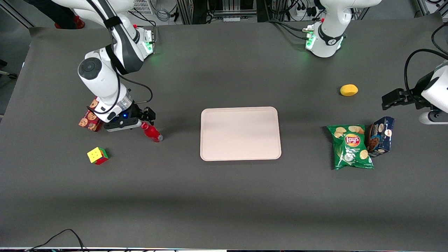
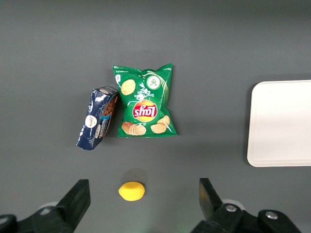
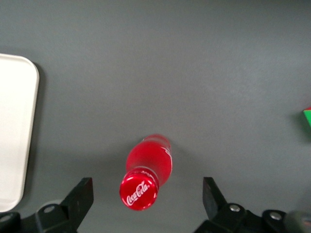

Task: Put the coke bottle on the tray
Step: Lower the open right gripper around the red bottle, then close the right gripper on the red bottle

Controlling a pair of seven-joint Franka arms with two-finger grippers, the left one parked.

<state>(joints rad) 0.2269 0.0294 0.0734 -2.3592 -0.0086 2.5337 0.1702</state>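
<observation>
The coke bottle is a small red bottle with a red cap, standing upright on the dark table toward the working arm's end. My gripper hovers just above it, open, its two black fingers set wide on either side of the cap without touching it. The tray is a pale pinkish-beige rectangle lying flat at the table's middle, apart from the bottle and with nothing on it.
A cookie box lies under the arm beside the gripper. A colour cube sits nearer the front camera. Toward the parked arm's end lie a green chips bag, a blue box and a yellow lemon.
</observation>
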